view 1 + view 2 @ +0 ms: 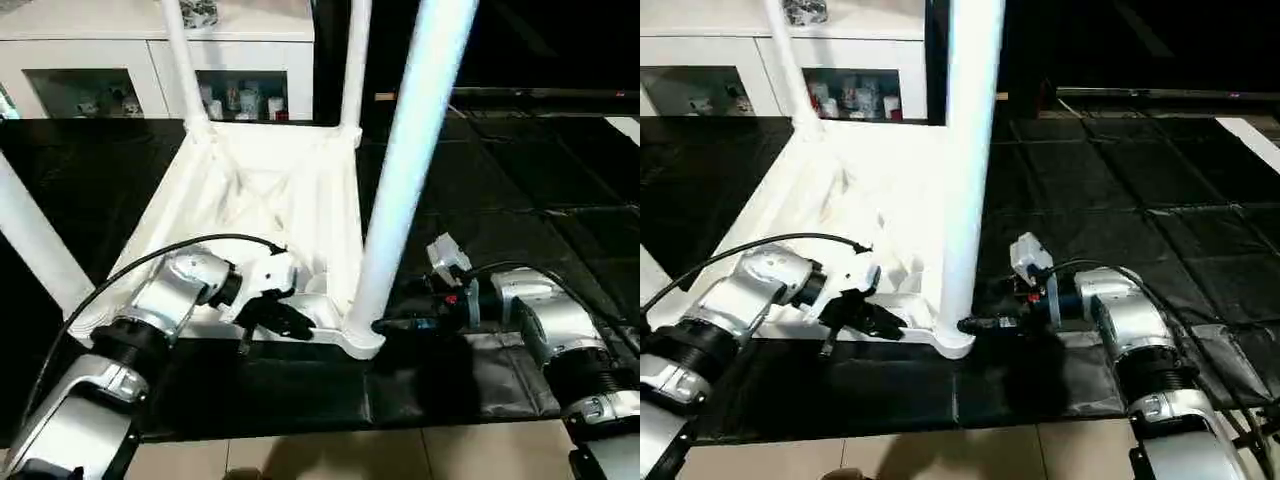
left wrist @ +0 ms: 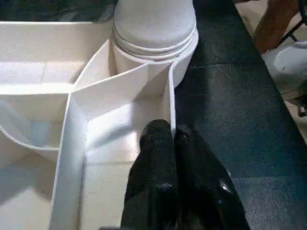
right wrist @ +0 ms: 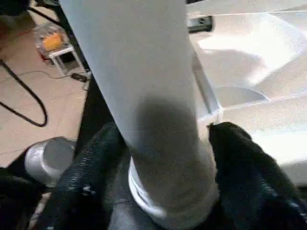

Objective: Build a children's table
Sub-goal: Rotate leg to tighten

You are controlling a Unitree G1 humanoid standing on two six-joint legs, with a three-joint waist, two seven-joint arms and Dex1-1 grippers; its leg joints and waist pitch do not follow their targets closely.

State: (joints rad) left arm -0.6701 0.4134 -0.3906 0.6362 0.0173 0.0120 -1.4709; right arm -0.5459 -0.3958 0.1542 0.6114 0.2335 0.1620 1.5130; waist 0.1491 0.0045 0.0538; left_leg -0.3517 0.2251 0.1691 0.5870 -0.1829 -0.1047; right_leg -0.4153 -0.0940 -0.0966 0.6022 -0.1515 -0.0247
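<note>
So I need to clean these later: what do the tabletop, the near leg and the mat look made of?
Tabletop: white moulded plastic by the look, thin ribs and a round socket underneath, slightly glossy. Near leg: smooth white tube, probably plastic too. Mat: black, matt, with fold creases in a grid; likely a thin cloth or leather-like plastic sheet, hard to say.
</note>
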